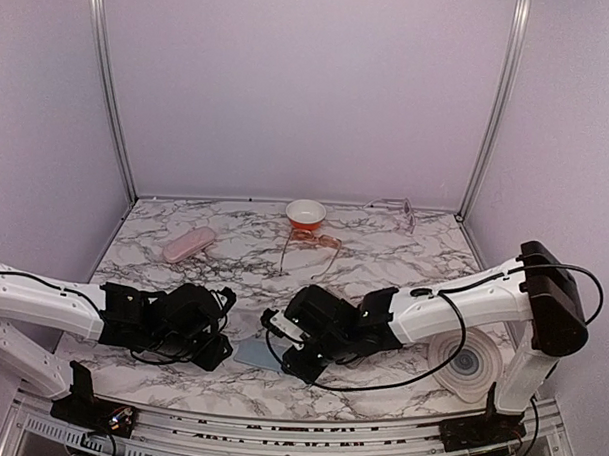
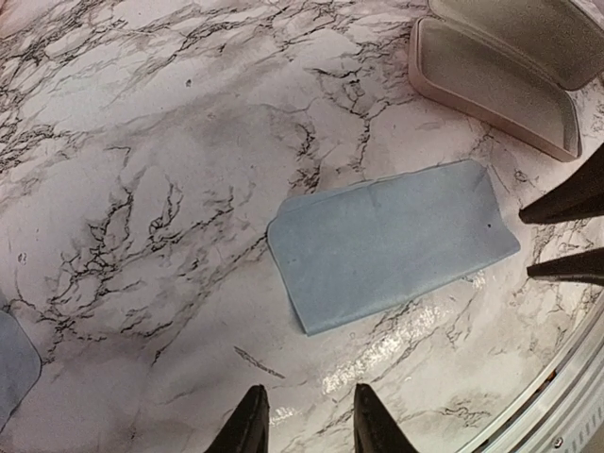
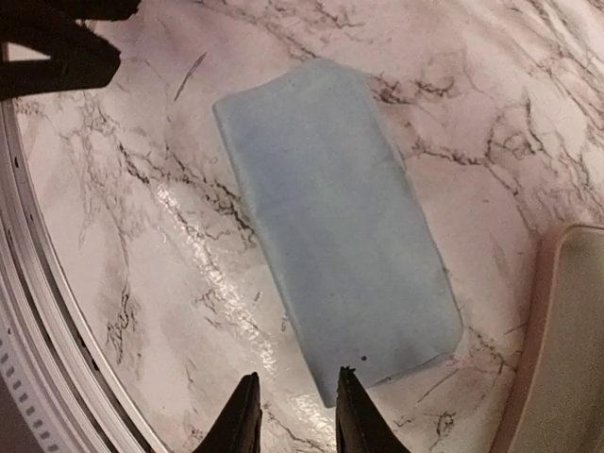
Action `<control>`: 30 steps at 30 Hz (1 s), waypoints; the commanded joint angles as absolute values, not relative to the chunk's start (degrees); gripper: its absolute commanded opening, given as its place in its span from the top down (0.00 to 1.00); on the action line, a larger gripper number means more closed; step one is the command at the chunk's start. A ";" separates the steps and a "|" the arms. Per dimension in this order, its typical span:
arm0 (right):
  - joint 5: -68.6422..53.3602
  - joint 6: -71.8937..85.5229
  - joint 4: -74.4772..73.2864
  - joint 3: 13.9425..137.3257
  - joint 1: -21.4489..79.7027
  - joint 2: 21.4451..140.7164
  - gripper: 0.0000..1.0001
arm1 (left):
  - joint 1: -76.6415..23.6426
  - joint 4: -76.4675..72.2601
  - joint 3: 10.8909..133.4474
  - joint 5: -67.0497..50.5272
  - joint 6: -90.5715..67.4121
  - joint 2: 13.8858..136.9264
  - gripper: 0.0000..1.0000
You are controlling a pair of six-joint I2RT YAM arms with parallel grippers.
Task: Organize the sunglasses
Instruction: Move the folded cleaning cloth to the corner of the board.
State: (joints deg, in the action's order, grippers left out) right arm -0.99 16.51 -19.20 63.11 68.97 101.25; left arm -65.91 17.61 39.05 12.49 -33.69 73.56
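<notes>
Both pairs of sunglasses lie toward the far side of the tabletop [image 1: 403, 261], well away from the arms. The orange-brown tinted sunglasses [image 1: 310, 246] lie just at 6 o'clock of a small orange bowl [image 1: 305, 213]. The pale wire-framed sunglasses [image 1: 396, 206] rest at about 1 o'clock, against the back wall.

A closed pink case [image 1: 187, 244] lies at 10 o'clock. An open pink case [image 2: 495, 80] sits just beyond a light blue cloth [image 2: 392, 245] that lies flat near 6 o'clock, between the two arms.

The left end effector [image 2: 310, 396] hovers beside the cloth's long edge, fingers slightly parted and empty. The right end effector [image 3: 297, 377] is likewise parted and grips nothing – one cloth corner shows between its fingers. A pale ridged round dish [image 1: 465, 366] sits at 4 o'clock.
</notes>
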 commanded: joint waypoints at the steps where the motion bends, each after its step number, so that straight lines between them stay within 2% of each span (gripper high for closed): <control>1: 1.44 13.87 -20.26 63.36 70.57 102.64 0.74 | -66.26 17.80 39.96 13.61 -31.38 71.45 0.69; 15: 4.97 12.34 -22.18 65.23 71.17 106.26 0.76 | -66.33 19.26 37.29 16.34 -28.18 65.01 0.63; 30: 6.72 12.73 -22.00 63.25 71.45 105.11 0.97 | -66.25 19.43 38.01 16.09 -25.95 65.55 0.62</control>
